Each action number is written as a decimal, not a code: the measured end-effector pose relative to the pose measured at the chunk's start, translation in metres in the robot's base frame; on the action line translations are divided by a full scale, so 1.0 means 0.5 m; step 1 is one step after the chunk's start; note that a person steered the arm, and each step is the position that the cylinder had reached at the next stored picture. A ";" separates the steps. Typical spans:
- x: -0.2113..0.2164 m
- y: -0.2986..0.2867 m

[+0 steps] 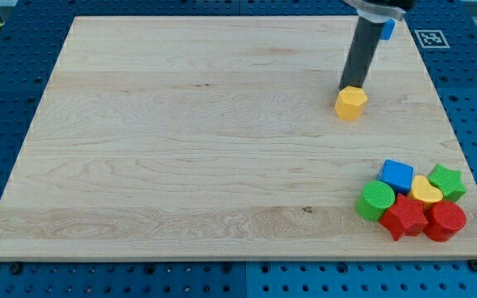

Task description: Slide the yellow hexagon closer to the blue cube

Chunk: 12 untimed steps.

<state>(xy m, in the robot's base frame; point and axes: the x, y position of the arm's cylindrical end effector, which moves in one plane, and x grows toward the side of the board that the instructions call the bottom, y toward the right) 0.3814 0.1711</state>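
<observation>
My tip (348, 87) presses bare against the yellow hexagon's (350, 103) upper side, clamping nothing, so that pushing drives it toward the blue cube (397, 175)

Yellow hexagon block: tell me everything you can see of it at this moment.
The yellow hexagon block is a small, solid-looking prism, matte orange-yellow, with a flat six-sided top and darker side faces. It sits flat and upright on the pale wooden board, in the view's upper right part. My tip stands against its upper edge, at the view's top side of it, apparently touching. No other block touches it; the blue cube lies well below, toward the view's bottom right.
</observation>
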 end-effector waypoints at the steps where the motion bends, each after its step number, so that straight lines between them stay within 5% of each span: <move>1: 0.019 0.008; 12: 0.134 -0.073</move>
<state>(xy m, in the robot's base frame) 0.4482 0.1346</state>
